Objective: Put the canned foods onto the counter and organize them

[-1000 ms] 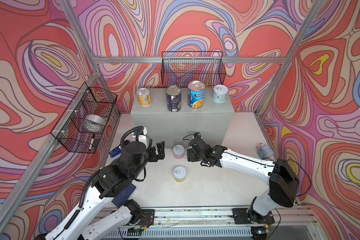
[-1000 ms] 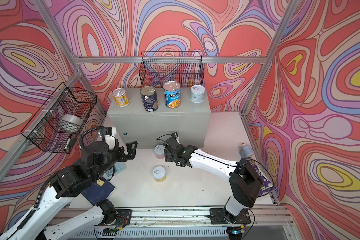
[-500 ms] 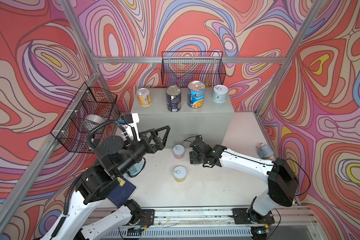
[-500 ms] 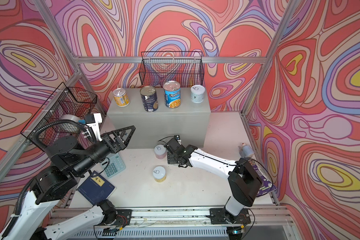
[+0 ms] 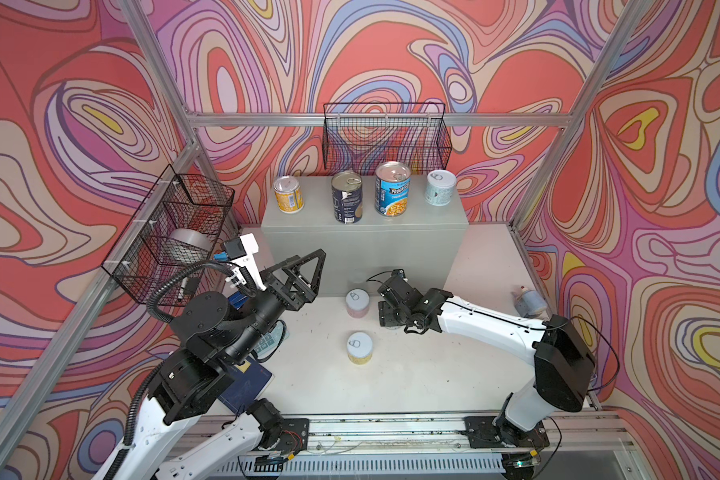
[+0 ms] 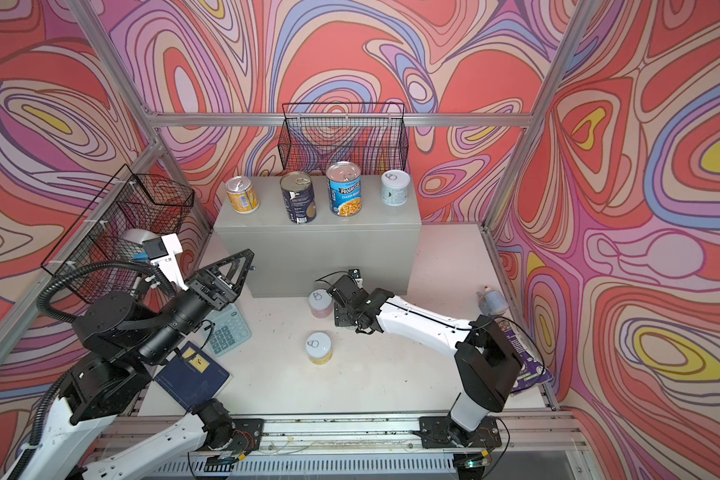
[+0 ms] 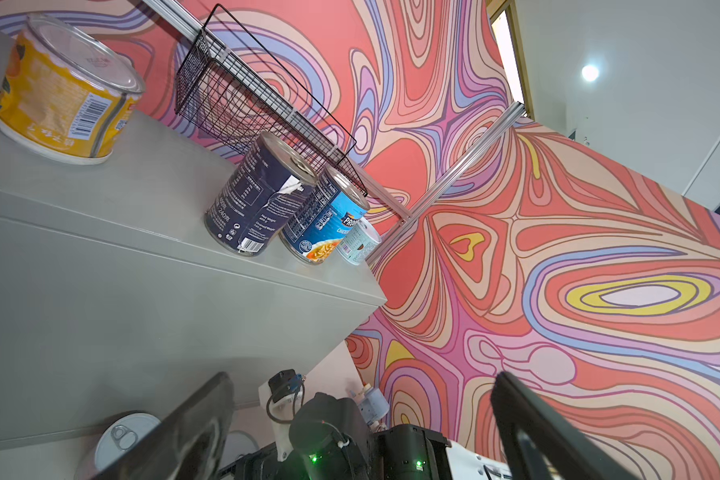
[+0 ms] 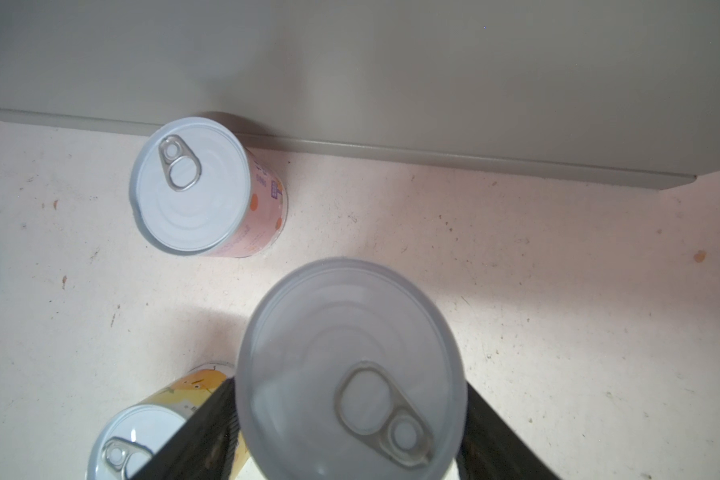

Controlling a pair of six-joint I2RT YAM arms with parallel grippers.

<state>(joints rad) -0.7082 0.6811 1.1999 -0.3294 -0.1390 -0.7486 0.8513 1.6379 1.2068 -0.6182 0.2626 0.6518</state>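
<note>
On the grey counter (image 5: 362,245) stand an orange-yellow can (image 5: 288,194), a navy can (image 5: 346,197), the blue Progresso can (image 5: 393,189) and a pale blue can (image 5: 440,188). A pink can (image 5: 357,303) and a yellow can (image 5: 359,348) stand on the white table before it. My right gripper (image 5: 387,309) is low beside the pink can. In the right wrist view it (image 8: 350,415) is shut on a pull-tab can (image 8: 350,332) whose label is hidden. My left gripper (image 5: 304,270) hangs open and empty in the air, left of the counter's front.
Black wire baskets hang on the back wall (image 5: 385,137) and left wall (image 5: 171,232); the left one holds a silver tape roll (image 5: 188,245). A calculator (image 6: 227,328) and navy booklet (image 6: 192,374) lie under the left arm. A pale blue bottle (image 5: 528,301) lies at far right.
My left arm has lifted and swung its open gripper up toward the counter's front. The right gripper has stayed almost still on its can.
</note>
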